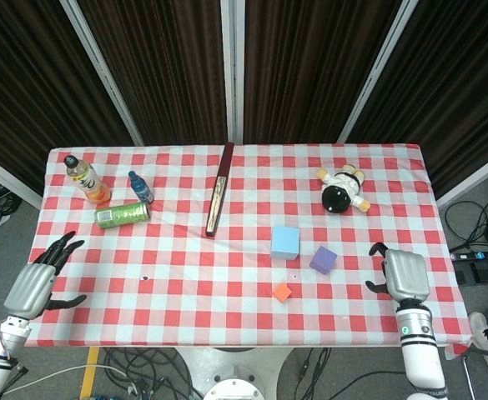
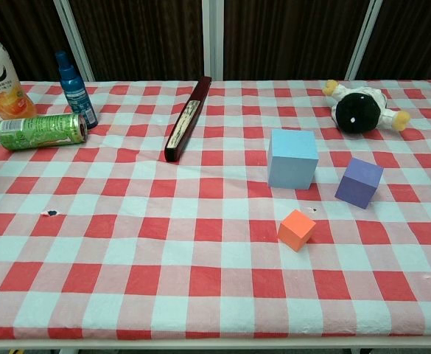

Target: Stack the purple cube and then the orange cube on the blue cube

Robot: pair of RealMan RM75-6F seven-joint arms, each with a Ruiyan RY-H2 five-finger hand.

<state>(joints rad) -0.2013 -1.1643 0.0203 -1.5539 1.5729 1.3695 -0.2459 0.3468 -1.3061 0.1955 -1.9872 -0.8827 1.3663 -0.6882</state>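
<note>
The light blue cube [image 1: 284,242] [image 2: 292,158] stands on the checked cloth right of centre. The purple cube [image 1: 323,260] [image 2: 359,182] sits just to its right and a little nearer. The small orange cube [image 1: 283,292] [image 2: 297,229] lies in front of both. My right hand [image 1: 401,273] hovers at the table's right front, to the right of the purple cube, holding nothing, with fingers half curled. My left hand [image 1: 37,282] is at the left front edge, fingers spread, holding nothing. Neither hand shows in the chest view.
A dark flat box [image 1: 218,189] [image 2: 187,119] lies lengthwise at the middle back. A green can [image 1: 122,215] on its side, a blue bottle [image 1: 140,187] and an orange-labelled bottle [image 1: 86,180] stand at the back left. A black-and-white plush toy [image 1: 343,189] lies at the back right.
</note>
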